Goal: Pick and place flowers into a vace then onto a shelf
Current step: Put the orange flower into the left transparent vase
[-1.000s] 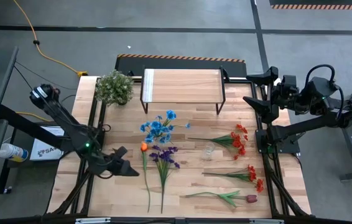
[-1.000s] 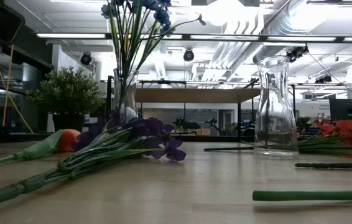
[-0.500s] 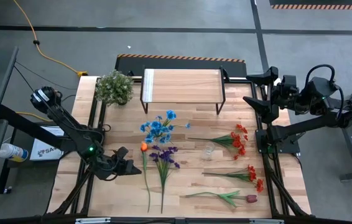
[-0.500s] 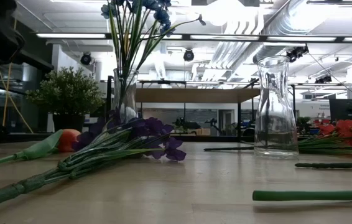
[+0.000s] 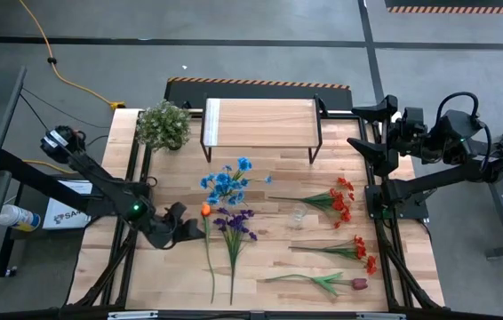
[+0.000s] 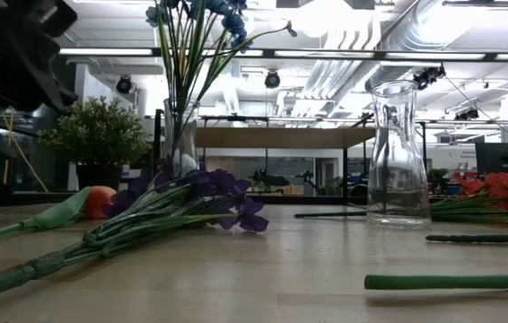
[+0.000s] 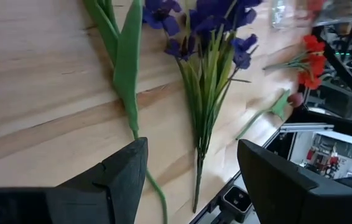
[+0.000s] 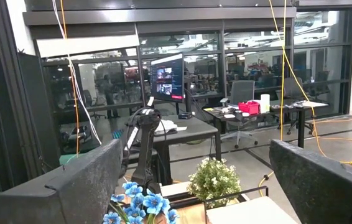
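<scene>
Blue flowers stand in a glass vase. A second glass vase stands empty at the table's middle. An orange tulip and purple flowers lie flat on the table. Red flowers and a red tulip lie farther right. My left gripper is open, hovering just left of the tulip's stem and the purple stems. My right gripper waits open at the table's far right edge.
The shelf stands at the far middle of the table, with the bushy pale-green plant to its left. More red flowers lie near the right edge. Bare wood shows on the near left side of the table.
My left gripper has moved toward the table's right, nearing the orange tulip's stem and the purple flowers. In the low view its dark bulk has come into the top left corner. The flowers and vases have not moved.
</scene>
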Action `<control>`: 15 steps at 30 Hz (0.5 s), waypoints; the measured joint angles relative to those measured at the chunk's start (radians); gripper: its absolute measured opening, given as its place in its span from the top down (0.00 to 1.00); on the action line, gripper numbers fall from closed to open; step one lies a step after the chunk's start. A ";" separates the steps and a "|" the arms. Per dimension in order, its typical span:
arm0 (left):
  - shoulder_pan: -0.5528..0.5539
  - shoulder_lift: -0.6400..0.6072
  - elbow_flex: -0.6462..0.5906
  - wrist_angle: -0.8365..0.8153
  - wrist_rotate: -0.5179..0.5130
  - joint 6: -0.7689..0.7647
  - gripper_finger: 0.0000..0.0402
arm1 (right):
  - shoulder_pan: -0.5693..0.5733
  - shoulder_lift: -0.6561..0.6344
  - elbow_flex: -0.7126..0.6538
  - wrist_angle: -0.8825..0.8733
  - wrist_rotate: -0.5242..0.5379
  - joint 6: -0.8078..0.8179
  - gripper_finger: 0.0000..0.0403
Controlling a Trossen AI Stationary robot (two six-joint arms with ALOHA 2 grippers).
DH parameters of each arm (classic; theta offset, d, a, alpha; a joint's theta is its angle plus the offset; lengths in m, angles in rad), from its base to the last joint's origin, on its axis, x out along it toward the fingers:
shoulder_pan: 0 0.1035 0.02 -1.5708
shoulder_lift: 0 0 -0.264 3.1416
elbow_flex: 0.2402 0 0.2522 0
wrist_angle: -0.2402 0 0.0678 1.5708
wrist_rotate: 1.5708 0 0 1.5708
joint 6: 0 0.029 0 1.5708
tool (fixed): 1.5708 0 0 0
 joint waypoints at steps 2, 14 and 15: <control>0.016 0.000 0.000 0.000 0.039 -0.001 0.30 | 0.000 0.000 0.000 0.000 0.000 0.000 0.02; 0.033 0.000 0.000 0.003 0.075 -0.058 0.30 | 0.000 0.000 0.000 0.000 0.000 -0.001 0.02; 0.033 0.000 0.000 0.004 0.074 -0.058 0.30 | 0.000 0.000 0.000 0.000 0.000 -0.002 0.02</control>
